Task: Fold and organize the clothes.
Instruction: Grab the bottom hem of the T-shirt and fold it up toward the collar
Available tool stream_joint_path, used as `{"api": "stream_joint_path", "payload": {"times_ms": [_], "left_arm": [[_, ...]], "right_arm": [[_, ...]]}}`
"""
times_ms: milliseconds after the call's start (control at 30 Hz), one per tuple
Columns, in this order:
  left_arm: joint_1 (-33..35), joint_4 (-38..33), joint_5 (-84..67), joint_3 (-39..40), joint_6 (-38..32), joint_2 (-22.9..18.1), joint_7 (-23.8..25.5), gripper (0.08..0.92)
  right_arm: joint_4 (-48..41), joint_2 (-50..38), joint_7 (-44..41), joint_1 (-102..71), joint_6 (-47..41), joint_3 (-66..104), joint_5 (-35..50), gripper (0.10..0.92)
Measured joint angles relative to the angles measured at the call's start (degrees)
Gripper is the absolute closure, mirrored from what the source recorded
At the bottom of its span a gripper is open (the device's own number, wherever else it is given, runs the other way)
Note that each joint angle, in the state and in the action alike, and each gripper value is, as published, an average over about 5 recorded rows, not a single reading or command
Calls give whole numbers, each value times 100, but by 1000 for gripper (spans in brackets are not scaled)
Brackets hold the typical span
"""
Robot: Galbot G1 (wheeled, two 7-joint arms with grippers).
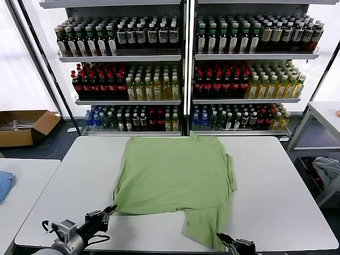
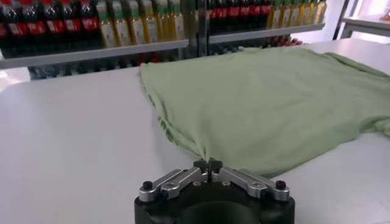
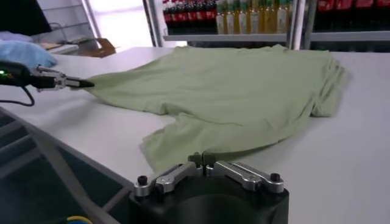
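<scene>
A: Left fingers (image 2: 208,165) and right fingers (image 3: 202,159)?
B: Both clenched on the near hem of the green shirt (image 1: 178,178).
A: And beyond?
B: It lies spread across the white surface (image 1: 276,196), bottle shelves (image 1: 186,58) behind.

Surface: white rectangular tabletop (image 1: 287,186)
Behind: metal shelving (image 1: 183,56) packed with bottled drinks
Left floor: open brown cardboard box (image 1: 24,127)
Light: bright white windows behind

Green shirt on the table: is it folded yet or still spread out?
Mostly spread: the green shirt lies flat across the white table. The left gripper and right gripper pinch its near edge.
</scene>
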Motion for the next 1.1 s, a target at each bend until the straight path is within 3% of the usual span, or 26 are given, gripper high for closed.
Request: {"api": "stream_joint_path", "payload": {"times_ms": [400,1100], "left_arm": [[440,-498,18,-235,-15,-15,-8,916],[572,-700,25,-283,-28,-42,18,916]], "right_arm": [[-43,114,-68,-152,252,-63,-201,895],[-407,178,509,395,210,-838,-1220,303]]}}
